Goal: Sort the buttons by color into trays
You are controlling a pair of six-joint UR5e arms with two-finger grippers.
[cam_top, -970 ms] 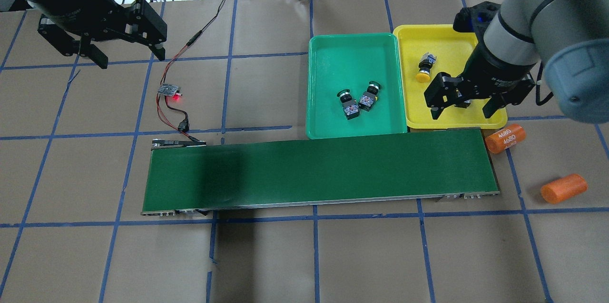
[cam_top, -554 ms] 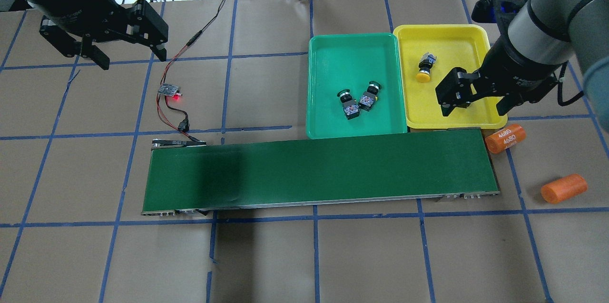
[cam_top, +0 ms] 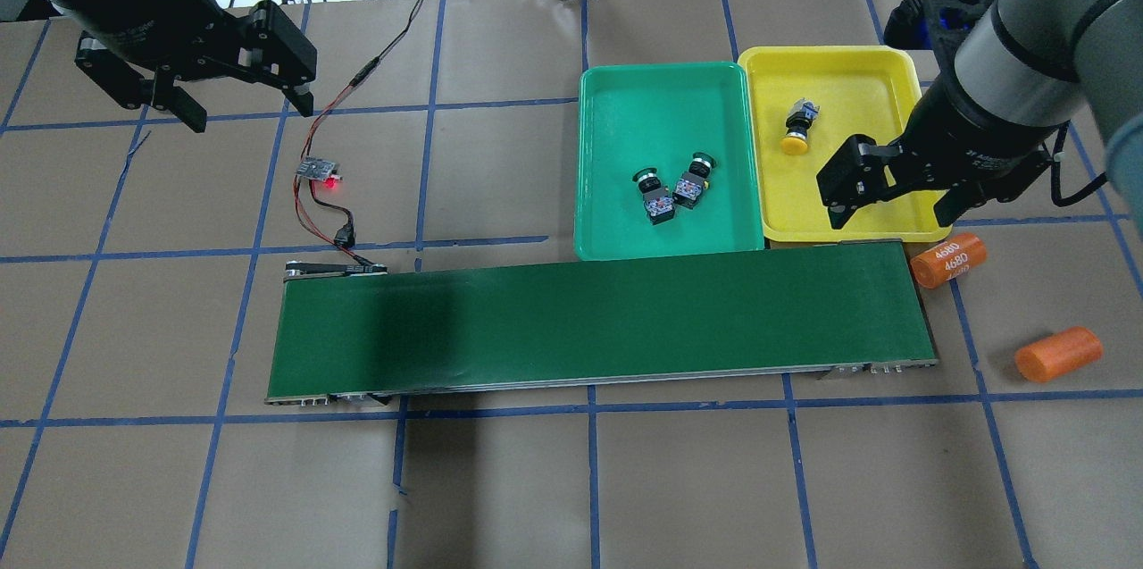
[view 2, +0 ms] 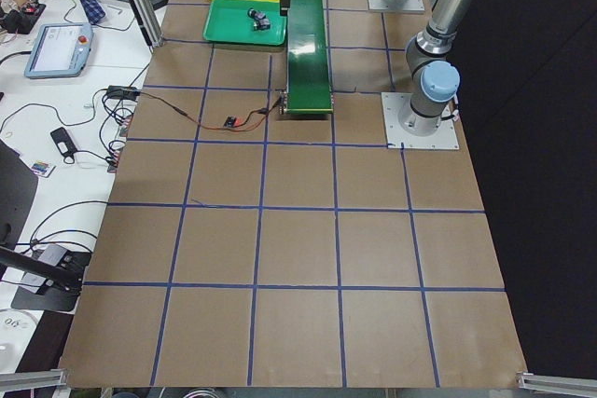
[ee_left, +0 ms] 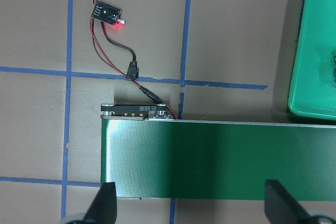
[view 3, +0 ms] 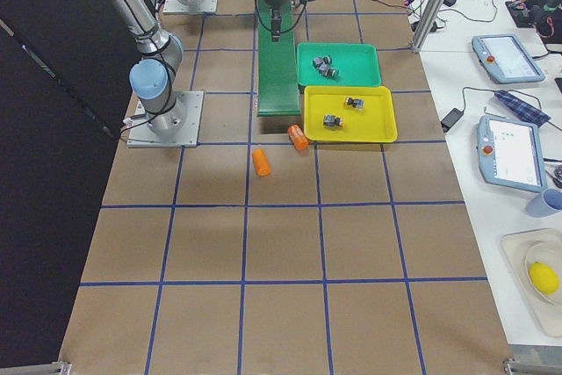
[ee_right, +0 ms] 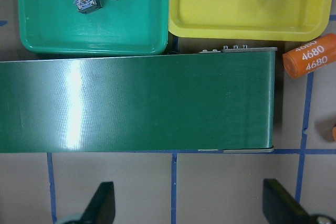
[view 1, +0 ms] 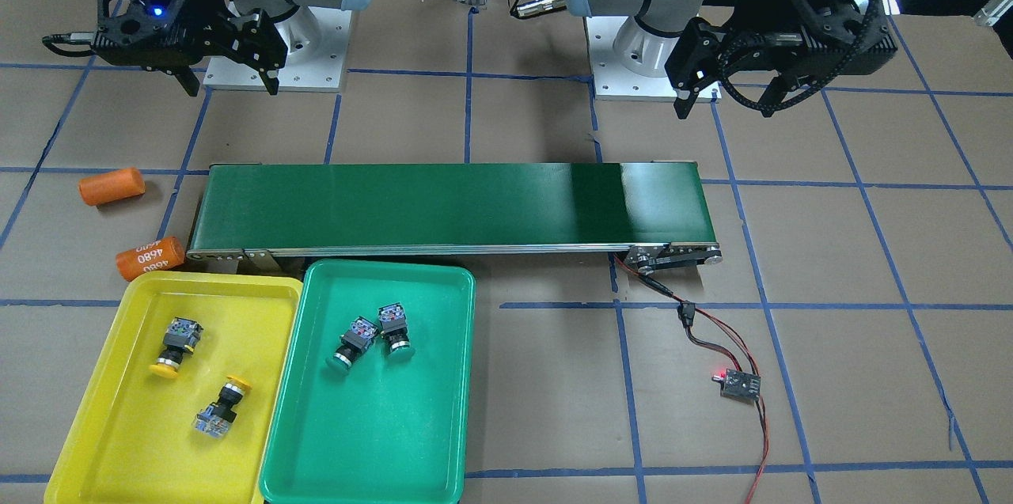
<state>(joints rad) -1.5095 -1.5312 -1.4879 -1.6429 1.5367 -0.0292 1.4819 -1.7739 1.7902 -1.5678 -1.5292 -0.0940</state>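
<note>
The yellow tray (view 1: 119, 425) holds two yellow-capped buttons (view 1: 176, 346) (view 1: 221, 407). The green tray (view 1: 380, 425) beside it holds two green-capped buttons (view 1: 352, 343) (view 1: 393, 330), lying close together. In the overhead view one yellow button (cam_top: 797, 127) shows in the yellow tray (cam_top: 848, 87); the right arm hides the other. My right gripper (cam_top: 893, 213) is open and empty, high above the conveyor belt's right end. My left gripper (cam_top: 248, 112) is open and empty, high over the table's far left.
A long dark-green conveyor belt (cam_top: 598, 319) lies in front of the trays. Two orange cylinders (cam_top: 948, 260) (cam_top: 1058, 354) lie to its right. A small board with a red light (cam_top: 320, 169) and its wires lie left of the trays.
My right gripper has moved up a little and stays open. The left arm has hardly moved. The buttons lie as before.
</note>
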